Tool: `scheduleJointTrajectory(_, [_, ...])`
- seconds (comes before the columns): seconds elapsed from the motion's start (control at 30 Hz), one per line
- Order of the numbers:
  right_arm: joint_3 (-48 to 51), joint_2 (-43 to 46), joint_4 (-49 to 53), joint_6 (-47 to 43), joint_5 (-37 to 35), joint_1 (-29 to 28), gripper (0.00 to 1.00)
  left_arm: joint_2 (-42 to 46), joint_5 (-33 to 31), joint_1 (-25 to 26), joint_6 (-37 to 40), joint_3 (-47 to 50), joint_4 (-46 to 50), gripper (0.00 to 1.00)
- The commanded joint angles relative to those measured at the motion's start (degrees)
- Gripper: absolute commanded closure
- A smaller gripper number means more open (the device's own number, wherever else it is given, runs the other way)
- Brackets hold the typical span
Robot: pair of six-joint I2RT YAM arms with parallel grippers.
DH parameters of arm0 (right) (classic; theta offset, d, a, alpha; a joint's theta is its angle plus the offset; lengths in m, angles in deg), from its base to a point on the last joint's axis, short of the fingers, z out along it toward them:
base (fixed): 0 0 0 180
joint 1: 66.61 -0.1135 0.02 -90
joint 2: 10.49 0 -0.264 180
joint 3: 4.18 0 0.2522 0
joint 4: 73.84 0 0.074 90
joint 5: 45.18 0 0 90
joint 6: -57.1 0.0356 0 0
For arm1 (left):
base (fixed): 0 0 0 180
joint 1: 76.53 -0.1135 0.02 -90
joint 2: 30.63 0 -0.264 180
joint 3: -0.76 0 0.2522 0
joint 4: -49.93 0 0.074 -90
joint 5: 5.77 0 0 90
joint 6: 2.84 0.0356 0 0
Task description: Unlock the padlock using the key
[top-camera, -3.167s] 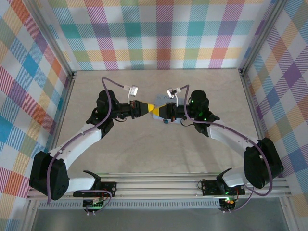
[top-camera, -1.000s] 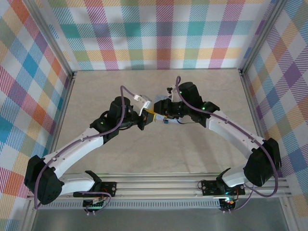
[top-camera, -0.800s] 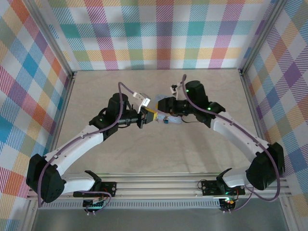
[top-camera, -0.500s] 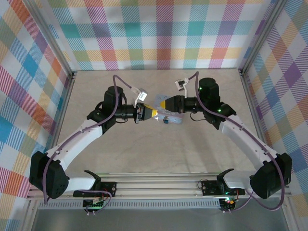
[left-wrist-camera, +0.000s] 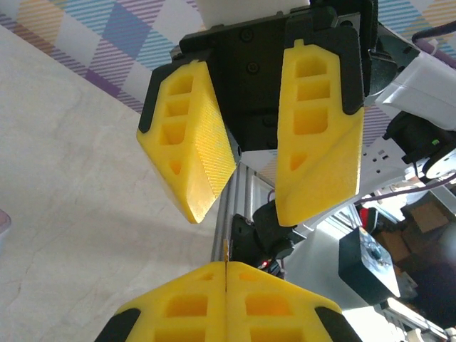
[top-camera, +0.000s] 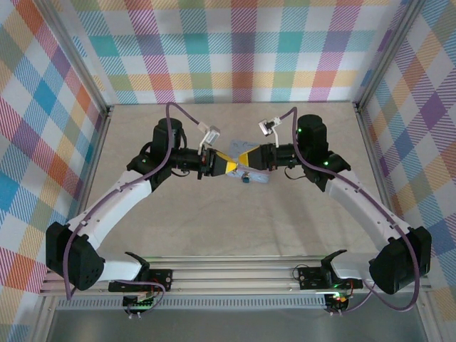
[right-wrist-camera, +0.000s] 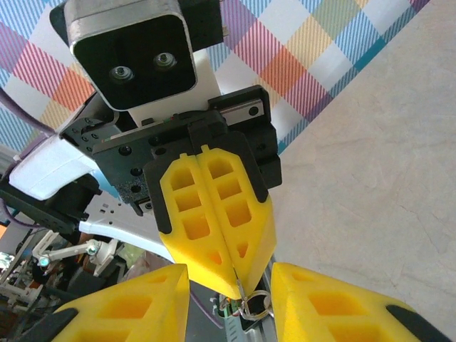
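My left gripper (left-wrist-camera: 226,265) is shut on the thin brass key (left-wrist-camera: 226,249), which shows edge-on, sticking out between the yellow pads. From the right wrist, the key's tip and wire ring (right-wrist-camera: 249,298) hang from the left gripper (right-wrist-camera: 239,285). My right gripper (right-wrist-camera: 231,313) is open, and its fingers (left-wrist-camera: 313,135) flank the key end without touching it. Seen from above, the left gripper (top-camera: 222,163) and the right gripper (top-camera: 244,158) meet tip to tip above the table. The padlock (top-camera: 255,175) lies on the table just below them.
The beige tabletop (top-camera: 228,221) is walled by plaid panels with aluminium posts (top-camera: 374,135). Purple cables loop over both arms, each with a white connector (top-camera: 212,132) near the wrist. A metal rail (top-camera: 235,274) runs along the near edge.
Both arms moved only slightly from the earlier pose. The two grippers now point at each other. The right jaws have opened around the key's end, and the left stays shut on the key.
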State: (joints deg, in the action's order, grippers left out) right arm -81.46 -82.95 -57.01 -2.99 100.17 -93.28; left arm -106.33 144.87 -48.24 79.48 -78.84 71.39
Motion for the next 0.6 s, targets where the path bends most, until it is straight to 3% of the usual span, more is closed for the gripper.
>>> scheduleJointTrajectory(0.0, [0.6,-0.28,-3.23,-0.86,3.21,0.13,0.64,-0.75,2.64,-0.52,1.0,-2.0,1.95,1.0])
scheduleJointTrajectory(0.57, [2.62,-1.34,-5.97,-0.57,5.47,-0.75,0.65,-0.42,2.81,-0.52,-1.02,-2.27,-0.44,1.0])
